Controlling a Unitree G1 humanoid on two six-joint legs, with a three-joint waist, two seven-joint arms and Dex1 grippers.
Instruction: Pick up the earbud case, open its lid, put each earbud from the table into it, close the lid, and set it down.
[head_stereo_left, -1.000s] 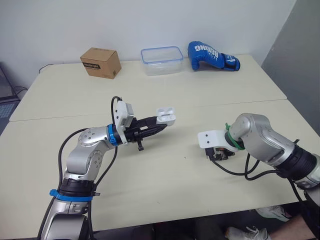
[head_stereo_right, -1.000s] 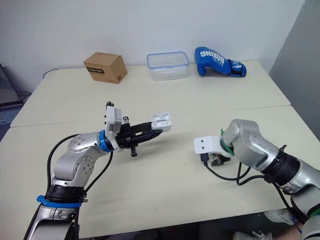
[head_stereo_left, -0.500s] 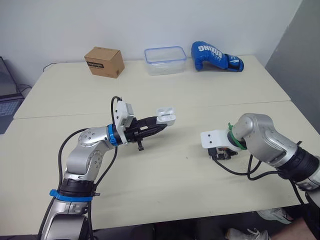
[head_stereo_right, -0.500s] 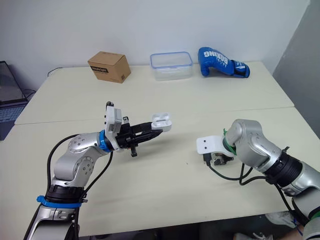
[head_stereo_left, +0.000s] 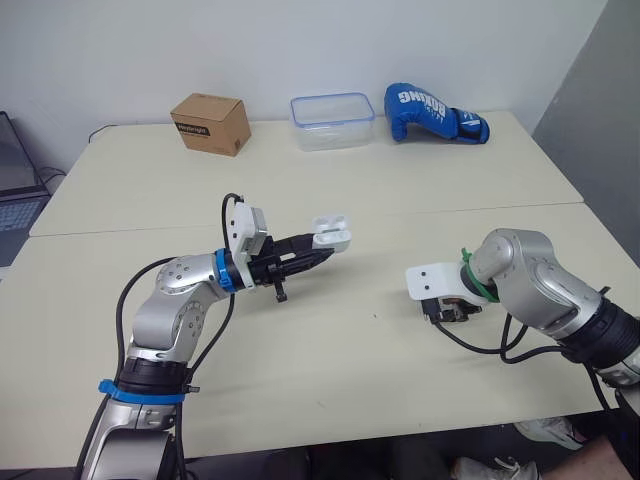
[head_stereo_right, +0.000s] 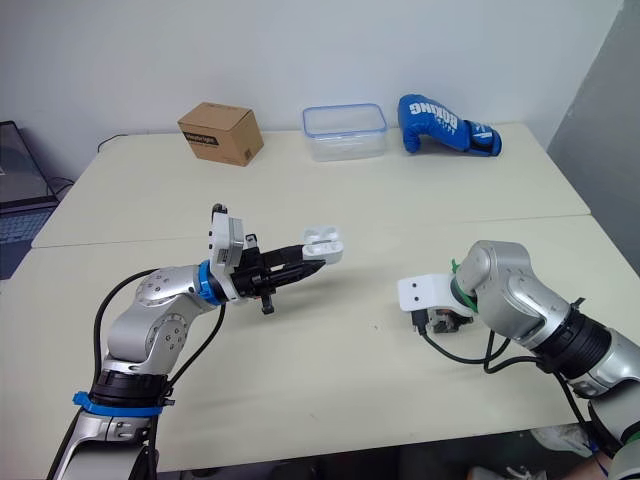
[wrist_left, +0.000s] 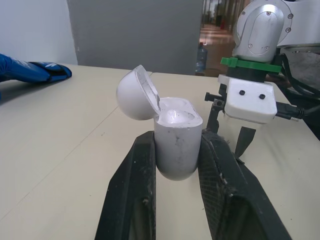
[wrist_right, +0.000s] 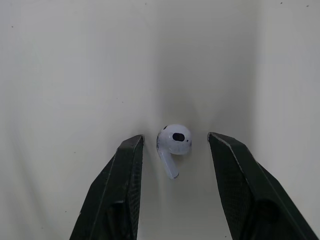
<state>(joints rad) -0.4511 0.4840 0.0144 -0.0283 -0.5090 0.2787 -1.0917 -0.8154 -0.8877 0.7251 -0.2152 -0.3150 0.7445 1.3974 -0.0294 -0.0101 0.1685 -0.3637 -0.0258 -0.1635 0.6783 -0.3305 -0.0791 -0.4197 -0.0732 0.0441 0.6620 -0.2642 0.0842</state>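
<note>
- To me this looks like a lab or test room: a bare white wall (head_stereo_left: 300, 40) behind a plain pale table (head_stereo_left: 150, 190).
- Along the table's far edge sit odd props: cardboard box (head_stereo_left: 210, 123), clear plastic container (head_stereo_left: 333, 121), blue boxing glove (head_stereo_left: 432, 111).
- Grey partition (head_stereo_left: 600, 100) off the table's right end.

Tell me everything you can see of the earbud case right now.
The earbud case is small, white and glossy, like plastic, with rounded edges. Its hinged lid stands open, tipped back. The left hand pinches its body between two black fingers, upright, above the table. What its wells hold is unclear.
</note>
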